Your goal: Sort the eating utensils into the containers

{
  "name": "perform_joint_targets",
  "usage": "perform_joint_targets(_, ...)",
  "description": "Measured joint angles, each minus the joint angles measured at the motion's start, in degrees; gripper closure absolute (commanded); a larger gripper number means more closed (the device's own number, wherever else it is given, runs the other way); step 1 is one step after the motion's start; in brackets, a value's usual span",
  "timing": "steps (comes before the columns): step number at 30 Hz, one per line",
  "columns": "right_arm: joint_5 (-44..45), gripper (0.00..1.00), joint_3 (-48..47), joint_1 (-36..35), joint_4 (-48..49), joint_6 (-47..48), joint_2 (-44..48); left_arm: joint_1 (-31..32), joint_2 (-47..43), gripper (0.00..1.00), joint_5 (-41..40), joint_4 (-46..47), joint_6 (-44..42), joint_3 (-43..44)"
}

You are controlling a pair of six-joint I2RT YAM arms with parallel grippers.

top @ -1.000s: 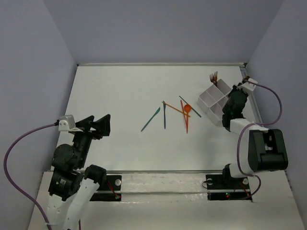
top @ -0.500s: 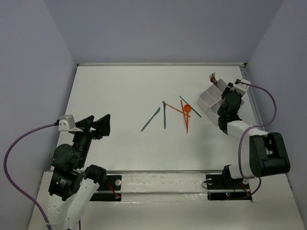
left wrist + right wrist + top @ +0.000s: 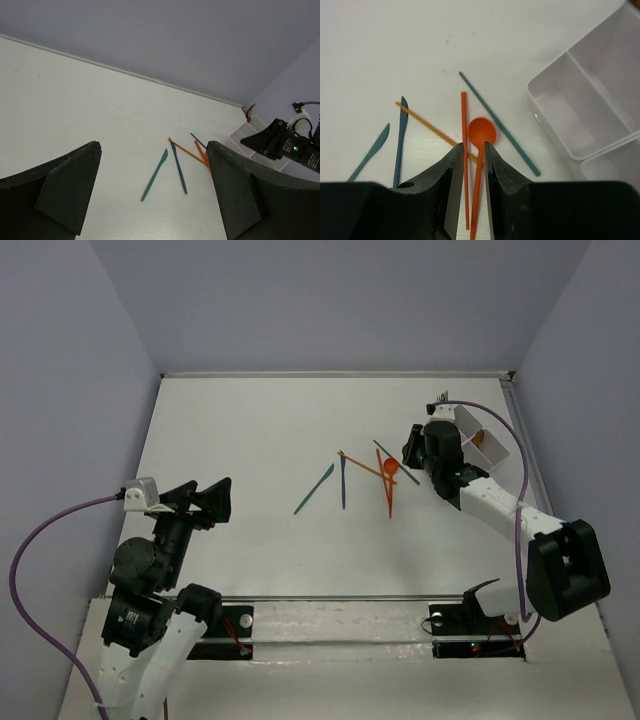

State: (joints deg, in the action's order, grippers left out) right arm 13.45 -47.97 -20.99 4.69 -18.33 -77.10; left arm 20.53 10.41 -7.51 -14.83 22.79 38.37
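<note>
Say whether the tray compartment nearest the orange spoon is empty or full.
Empty: the compartment shows only bare white floor in the right wrist view; the spoon lies outside.

Top external: high at the near edge, looking down over the table (image 3: 250, 420).
Left wrist: low, utensils (image 3: 178, 167) far ahead of left pincer (image 3: 154, 145).
Right wrist: close, utensils just beneath right pincer (image 3: 472, 145).
Shared: utensils.
</note>
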Motion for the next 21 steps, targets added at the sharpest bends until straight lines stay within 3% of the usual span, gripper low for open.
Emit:
perform_joint_targets(7,-4.17,0.71,-1.88,-1.36,-7.37,-2.78,-9.03,-0.33,0.59,0.01,0.07,0.02,0.00,0.00)
perform_joint_targets(21,-5.73,0.71,-5.75,-1.99,-9.11,-4.31,-17.90,-1.11,1.36,0.01,0.42,0.02,0.00,0.00)
